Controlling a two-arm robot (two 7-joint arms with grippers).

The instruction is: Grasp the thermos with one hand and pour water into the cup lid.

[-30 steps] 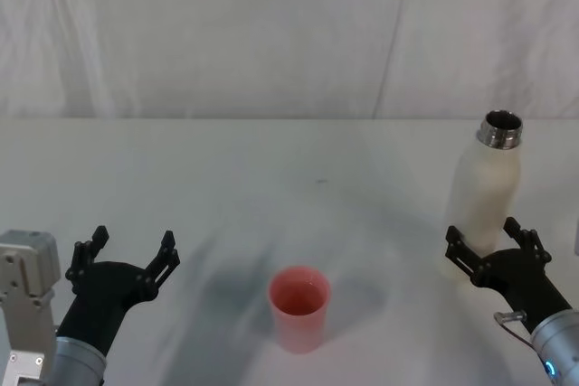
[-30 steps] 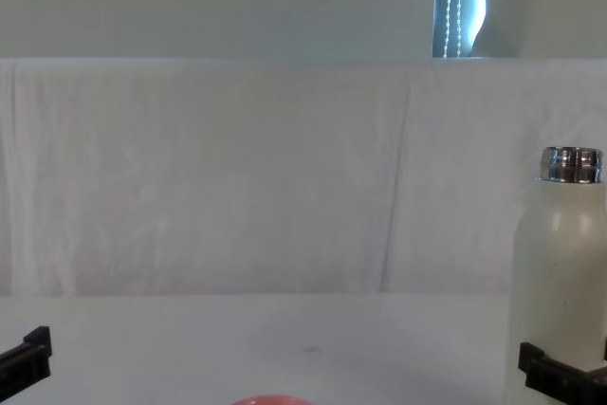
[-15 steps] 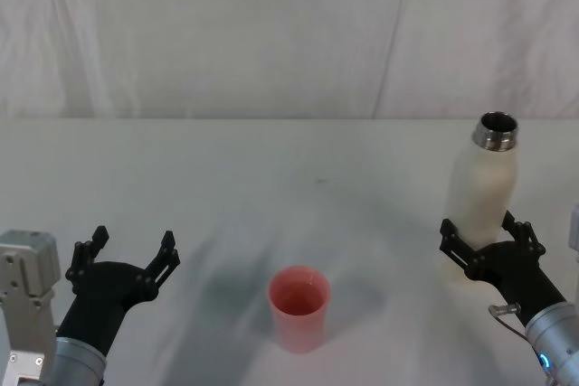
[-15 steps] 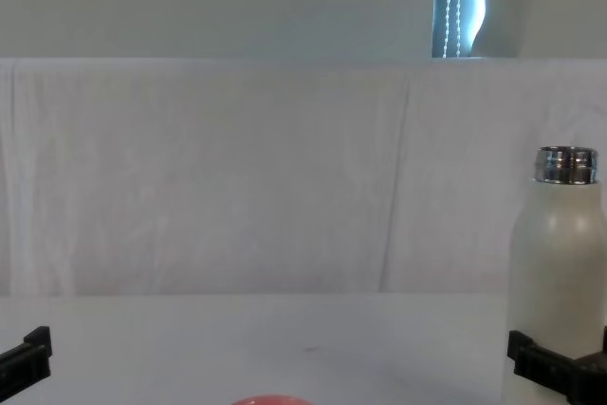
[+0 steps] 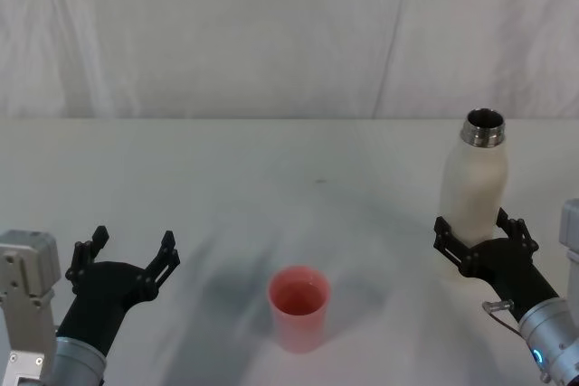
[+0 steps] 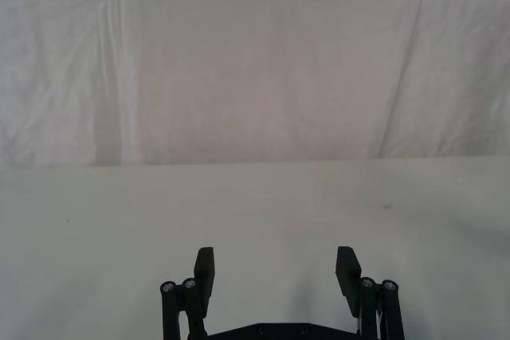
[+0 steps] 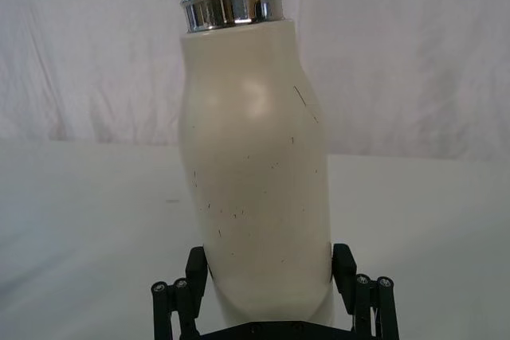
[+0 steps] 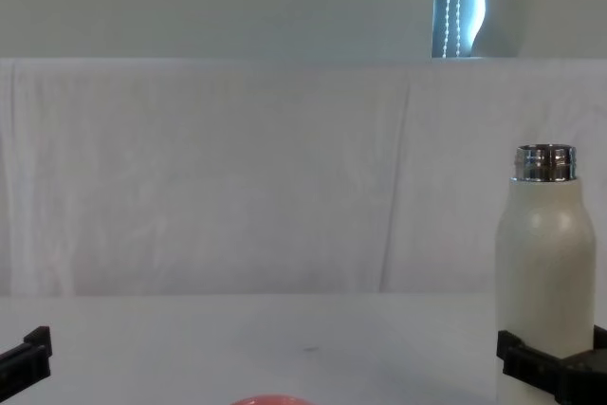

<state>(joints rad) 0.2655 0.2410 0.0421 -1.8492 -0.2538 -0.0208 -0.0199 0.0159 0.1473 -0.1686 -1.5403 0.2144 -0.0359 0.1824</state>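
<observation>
The thermos point(image 5: 473, 189) is a tall cream-white bottle with an open steel neck, upright at the right of the table. My right gripper point(image 5: 471, 248) is open around its lower body, one finger on each side. The right wrist view shows the thermos point(image 7: 255, 173) between the open right gripper point(image 7: 271, 275) fingers, and the chest view shows the thermos point(image 8: 544, 263) in the right gripper point(image 8: 555, 372) at the lower right. The pink cup lid point(image 5: 298, 306) stands near the table's front middle, with its rim point(image 8: 270, 399) at the chest view's bottom edge. My left gripper point(image 5: 125, 256) rests open at the front left, holding nothing point(image 6: 275, 265).
A white cloth covers the table point(image 5: 271, 178) and hangs as a backdrop point(image 5: 226, 33) behind it. Bare table surface lies between the cup lid and the thermos.
The right gripper has moved the thermos a little to the left. The left arm and the cup lid have not moved.
</observation>
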